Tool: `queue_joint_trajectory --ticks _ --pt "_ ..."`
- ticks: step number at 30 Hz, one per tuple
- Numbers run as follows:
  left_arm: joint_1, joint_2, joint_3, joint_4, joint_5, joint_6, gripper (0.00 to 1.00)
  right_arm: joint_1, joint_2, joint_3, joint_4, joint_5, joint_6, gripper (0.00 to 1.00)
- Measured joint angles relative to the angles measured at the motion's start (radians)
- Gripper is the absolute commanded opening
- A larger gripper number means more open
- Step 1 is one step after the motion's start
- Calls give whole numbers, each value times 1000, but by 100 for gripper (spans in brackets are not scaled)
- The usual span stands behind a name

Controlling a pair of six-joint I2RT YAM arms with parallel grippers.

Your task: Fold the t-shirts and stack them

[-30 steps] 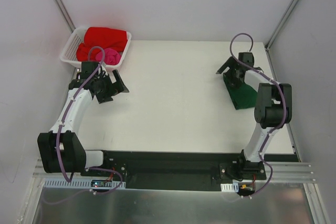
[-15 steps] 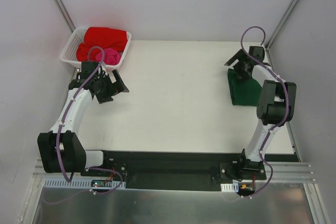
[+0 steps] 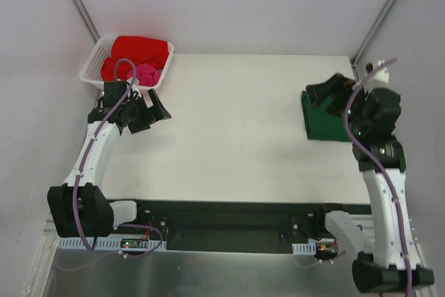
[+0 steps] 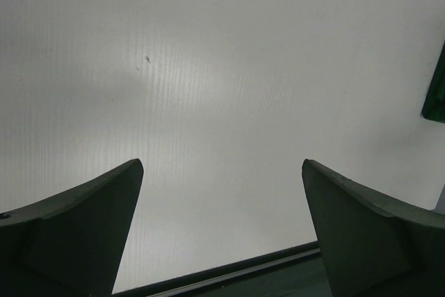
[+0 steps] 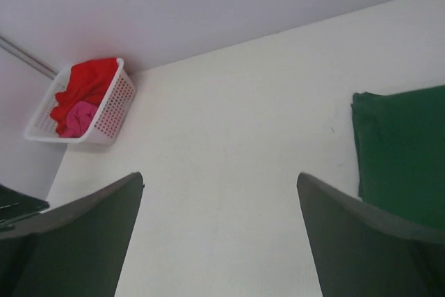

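A dark green cloth t-shirt [image 3: 325,127] lies folded into a flat rectangle on the white worktop [image 3: 236,137], close to its right edge and towards the far side. The right tool [image 3: 324,92] hangs above the far end of that rectangle. Its jaws are spread wide and nothing sits between them. In the right wrist view the green cloth shows beside the right-hand finger, flat, with a neat straight folded edge on its left side.

A white plastic lattice basket [image 3: 92,69] stands at the far left corner of the worktop. A bright red cloth t-shirt [image 3: 141,49] is bundled inside it and fills most of it, rising above the rim. A smaller pink cloth t-shirt [image 3: 148,74] is crumpled in the near part of the basket, touching the red one. Both are unfolded.

The left tool [image 3: 151,117] hovers over bare worktop just in front of the basket, well apart from the green shirt. Its jaws are also spread wide and empty. The left wrist view shows only plain white surface between the two fingers, with a thin sliver of green at the right edge.
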Motion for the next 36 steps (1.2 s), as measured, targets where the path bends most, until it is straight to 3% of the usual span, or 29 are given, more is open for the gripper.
queue_joint_trajectory --ticks 5,10,21,31,36 --pt "0 -45 -45 32 26 -2 99 1 -275 -236 -192 163 9 96" --pt "0 -90 -95 44 45 -14 99 1 -310 -369 -343 234 69 96" --pt "0 -261 -162 51 48 -38 99 1 -201 -333 -371 287 123 96" --pt "0 -266 -158 50 67 -51 99 1 -220 -314 -365 294 119 96" --pt "0 -235 -65 40 97 -53 99 1 -198 -251 -389 251 116 96"
